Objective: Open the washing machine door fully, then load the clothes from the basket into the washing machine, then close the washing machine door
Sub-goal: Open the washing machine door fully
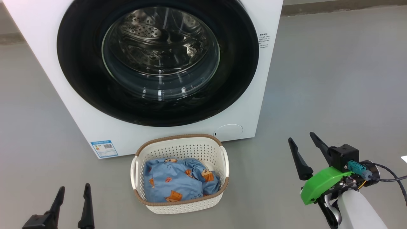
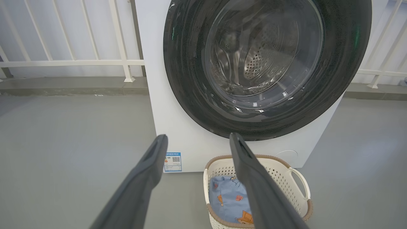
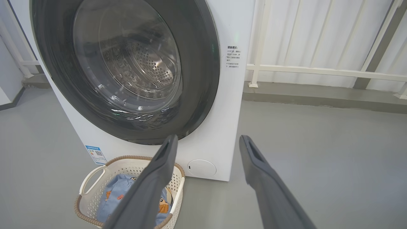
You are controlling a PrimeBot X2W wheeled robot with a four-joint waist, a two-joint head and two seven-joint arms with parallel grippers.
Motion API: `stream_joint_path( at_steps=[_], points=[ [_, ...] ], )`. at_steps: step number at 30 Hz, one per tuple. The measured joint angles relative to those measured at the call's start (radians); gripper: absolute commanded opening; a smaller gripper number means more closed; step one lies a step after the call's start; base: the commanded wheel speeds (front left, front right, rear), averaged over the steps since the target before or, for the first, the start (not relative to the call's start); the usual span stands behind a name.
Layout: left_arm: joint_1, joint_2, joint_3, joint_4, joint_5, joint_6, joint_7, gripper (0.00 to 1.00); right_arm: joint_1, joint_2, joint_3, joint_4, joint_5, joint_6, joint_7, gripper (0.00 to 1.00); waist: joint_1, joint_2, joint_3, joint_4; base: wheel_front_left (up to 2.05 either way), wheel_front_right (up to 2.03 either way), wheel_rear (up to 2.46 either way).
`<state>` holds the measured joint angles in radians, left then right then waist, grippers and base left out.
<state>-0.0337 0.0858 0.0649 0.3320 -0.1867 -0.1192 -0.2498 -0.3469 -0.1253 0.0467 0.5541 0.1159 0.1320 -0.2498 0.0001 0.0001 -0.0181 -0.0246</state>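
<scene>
Jaws gape wide; clothes (image 1: 178,181) lie bunched inside the basket (image 1: 181,149).

The floor (image 1: 334,79) is a smooth, matt grey surface without visible joints, evenly lit by soft, diffuse light that casts only faint shadows. Along its far edge runs a low grey kerb (image 2: 73,86), slightly scuffed, carrying a white railing (image 2: 73,62) of upright bars and one horizontal rail, with posts footed on small flared bases. Behind the railing stands a white wall (image 3: 318,31) of vertical ribbed panelling, crossed by a dark upright member (image 3: 380,47) near the right edge of the right wrist view.
</scene>
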Motion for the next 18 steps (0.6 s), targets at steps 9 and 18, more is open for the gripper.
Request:
stream_joint_path(
  at_steps=[9, 18],
  points=[
    [0.000, 0.001, 0.001, -0.002, 0.000, -0.001, 0.000, 1.00, 0.000, 0.000, -0.001, -0.008, 0.000, 0.000, 0.000, 1.00, 0.0000, 0.0000, 0.000, 0.002, 0.38, 0.37, -0.75],
    [0.000, -0.001, 0.001, -0.004, 0.008, -0.008, 0.000, 1.00, 0.002, -0.004, -0.005, -0.019, 0.000, 0.000, 0.000, 1.00, 0.0000, 0.0000, 0.003, 0.008, 0.42, 0.42, -0.83]
  ],
)
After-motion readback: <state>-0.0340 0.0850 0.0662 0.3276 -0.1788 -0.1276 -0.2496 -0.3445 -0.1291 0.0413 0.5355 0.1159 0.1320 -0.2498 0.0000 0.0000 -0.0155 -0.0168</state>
